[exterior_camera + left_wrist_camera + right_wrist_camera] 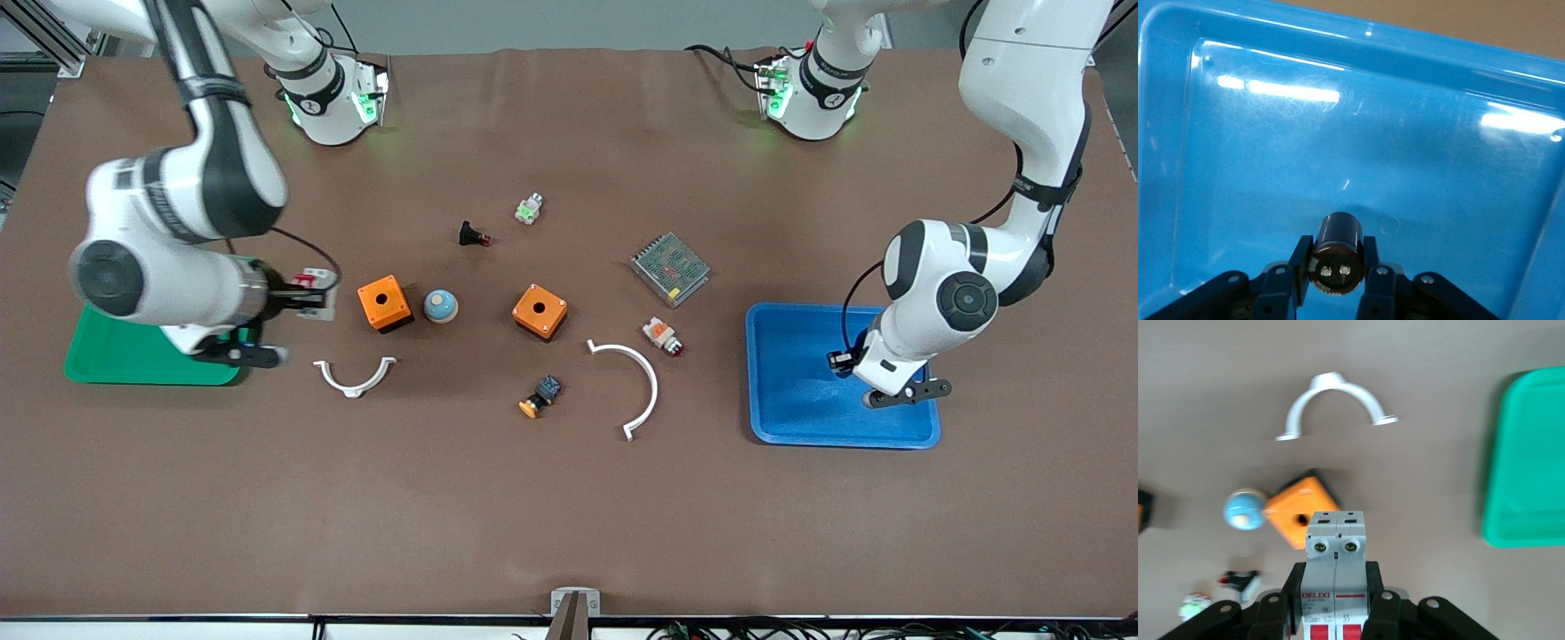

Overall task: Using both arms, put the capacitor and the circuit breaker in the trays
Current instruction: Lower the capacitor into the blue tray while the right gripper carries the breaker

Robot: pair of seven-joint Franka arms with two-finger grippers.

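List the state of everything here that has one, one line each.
capacitor: clamped in left gripper, over the blue tray
circuit breaker: clamped in right gripper, above the table beside the green tray
blue tray: nothing lying in it

circuit breaker — red "DELIXI" label, smaller print possibly "33"

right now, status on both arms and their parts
Left gripper shut on capacitor, over blue tray. Right gripper shut on circuit breaker, beside green tray. Nothing in the way.

Two orange boxes, blue tray, green tray
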